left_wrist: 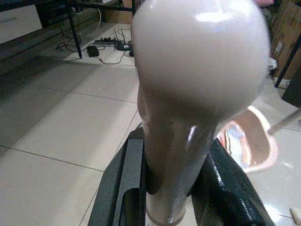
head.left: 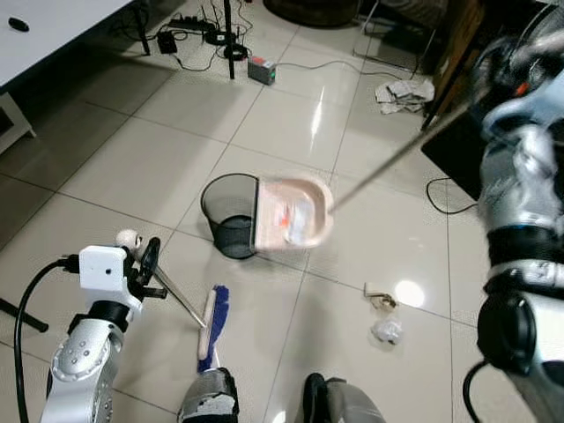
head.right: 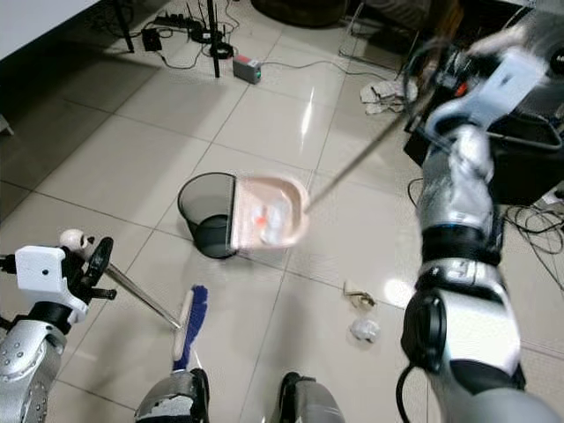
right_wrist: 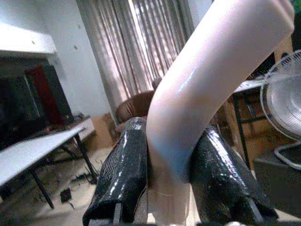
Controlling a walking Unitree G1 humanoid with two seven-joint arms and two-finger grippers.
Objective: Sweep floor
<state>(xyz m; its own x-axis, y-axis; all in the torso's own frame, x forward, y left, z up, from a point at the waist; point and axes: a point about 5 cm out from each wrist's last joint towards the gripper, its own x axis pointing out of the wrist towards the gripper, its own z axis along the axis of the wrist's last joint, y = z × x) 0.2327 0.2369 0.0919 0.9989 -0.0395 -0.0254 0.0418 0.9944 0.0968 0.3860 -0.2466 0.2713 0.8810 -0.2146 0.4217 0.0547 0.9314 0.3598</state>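
My left gripper [head.left: 145,264] is shut on the pale handle [left_wrist: 188,108] of a broom, whose thin shaft slants down to the blue-bristled head [head.left: 212,324] resting on the tile. My right gripper [head.right: 493,66], raised at the upper right, is shut on the cream handle [right_wrist: 188,94] of a long-handled dustpan. The pink pan [head.left: 295,213] hangs tilted over the rim of a black mesh bin [head.left: 227,211], with bits of rubbish inside it. Two scraps lie on the floor: a small wrapper [head.left: 381,298] and a crumpled white piece [head.left: 386,330].
A white table [head.left: 53,31] stands at the upper left. Power strips and cables [head.left: 207,35] lie at the far side, with a small box [head.left: 262,70] and crumpled paper [head.left: 404,92]. Dark furniture and cords [head.right: 529,176] crowd the right. My feet [head.left: 264,397] show below.
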